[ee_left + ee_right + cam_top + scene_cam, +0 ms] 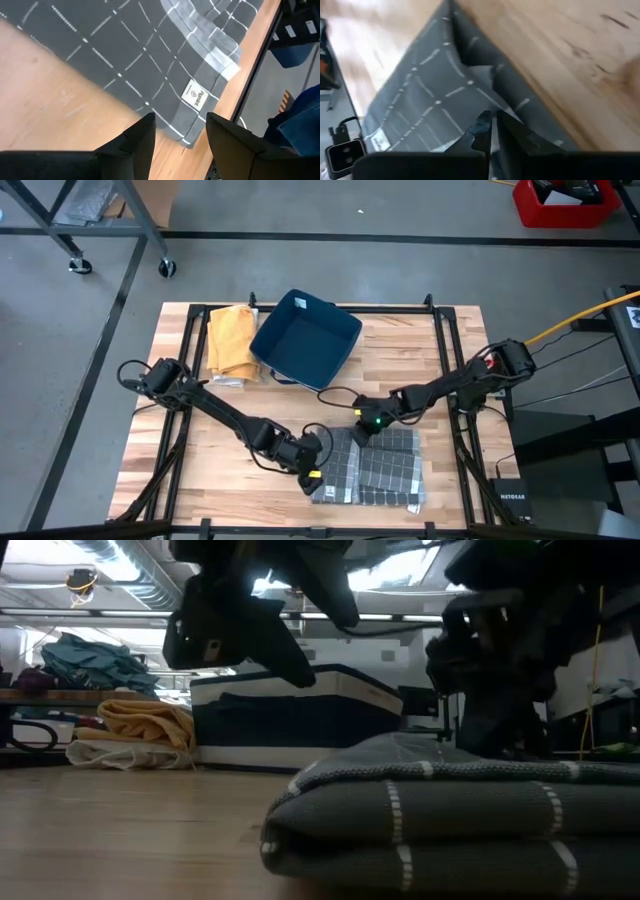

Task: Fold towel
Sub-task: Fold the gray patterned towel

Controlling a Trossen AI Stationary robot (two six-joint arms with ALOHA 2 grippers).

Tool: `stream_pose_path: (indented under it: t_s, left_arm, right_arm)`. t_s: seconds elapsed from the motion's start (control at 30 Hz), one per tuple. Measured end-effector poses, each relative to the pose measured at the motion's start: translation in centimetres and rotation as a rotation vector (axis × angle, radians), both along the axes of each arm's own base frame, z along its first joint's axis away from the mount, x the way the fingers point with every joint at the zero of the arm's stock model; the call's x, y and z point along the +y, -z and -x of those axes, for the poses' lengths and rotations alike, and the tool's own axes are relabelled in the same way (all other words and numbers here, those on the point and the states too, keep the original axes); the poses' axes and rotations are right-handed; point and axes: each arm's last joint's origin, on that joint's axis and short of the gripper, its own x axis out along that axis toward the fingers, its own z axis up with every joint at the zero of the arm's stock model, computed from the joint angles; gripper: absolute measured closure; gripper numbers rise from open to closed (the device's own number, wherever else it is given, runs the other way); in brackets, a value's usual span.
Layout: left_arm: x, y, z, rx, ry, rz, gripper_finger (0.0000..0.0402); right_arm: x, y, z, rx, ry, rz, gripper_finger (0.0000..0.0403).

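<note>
Grey checked towel [375, 468], folded flat at the table's [170, 470] front edge, judged soft, light and limp, best pinched at a corner; left gripper [312, 463] spread wide beside it, right gripper [366, 427] closed on the towel's edge.

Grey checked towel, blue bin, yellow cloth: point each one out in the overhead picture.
grey checked towel [385, 470]: high view, middle of the folded top layer.
blue bin [300, 345]: high view, bare inside floor.
yellow cloth [231, 340]: high view, middle of the pile left of the bin.
</note>
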Motion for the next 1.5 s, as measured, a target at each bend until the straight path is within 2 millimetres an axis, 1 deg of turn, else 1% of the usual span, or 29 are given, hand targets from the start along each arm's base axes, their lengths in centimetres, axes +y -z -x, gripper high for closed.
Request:
stream_pose_path:
  t_s: [0.2,0.33,0.4,0.5,0.63,0.73,0.87,1.03,1.2,1.27,1.4,1.5]
  left_arm:
    - [-0.1,0.0,0.0,-0.01,0.008,-0.022,0.0235]
    - [0.1,0.2,0.3,0.025,-0.008,-0.038,0.0235]
    - [0.2,0.5,0.6,0.081,-0.065,-0.018,0.0235]
    - [0.3,0.9,1.1,0.157,-0.159,0.02,0.0235]
    - [-0.2,1.5,1.1,0.179,-0.205,0.05,0.0235]
    - [-0.8,2.3,0.5,0.156,-0.224,0.09,0.0235]
    - [-1.2,3.6,-0.3,0.137,-0.243,0.131,0.0235]
    - [-1.2,4.6,-0.6,0.166,-0.276,0.142,0.0235]
    - [-1.6,5.1,-1.1,0.135,-0.287,0.187,0.0235]
    - [-1.8,5.7,-1.4,0.13,-0.289,0.204,0.0235]
    - [-2.1,6.3,-2.0,0.109,-0.296,0.254,0.0236]
    - [-2.1,6.5,-1.9,0.126,-0.302,0.247,0.0254]
  right_arm:
    - [-1.2,0.5,0.4,0.091,0.024,-0.01,0.0369]
    - [-1.3,0.3,0.4,0.053,-0.051,0.034,0.0368]
    - [-1.2,-0.4,0.2,-0.001,-0.093,0.031,0.0368]
    - [-1.1,-2.1,0.0,-0.076,-0.13,0.02,0.0368]
    - [-0.7,-4.7,0.3,-0.174,-0.157,0.002,0.0368]
    - [0.0,-6.1,0.7,-0.217,-0.176,0.006,0.0368]
    - [1.7,-6.9,1.5,-0.239,-0.225,0.01,0.0368]
    - [4.0,-6.9,2.4,-0.241,-0.287,0.015,0.0368]
    - [5.8,-6.9,3.1,-0.249,-0.302,0.032,0.0368]
    - [6.2,-6.9,3.4,-0.253,-0.309,0.04,0.0368]
    - [6.8,-7.0,3.6,-0.262,-0.318,0.05,0.0368]
    - [7.1,-7.0,3.8,-0.262,-0.327,0.053,0.0368]
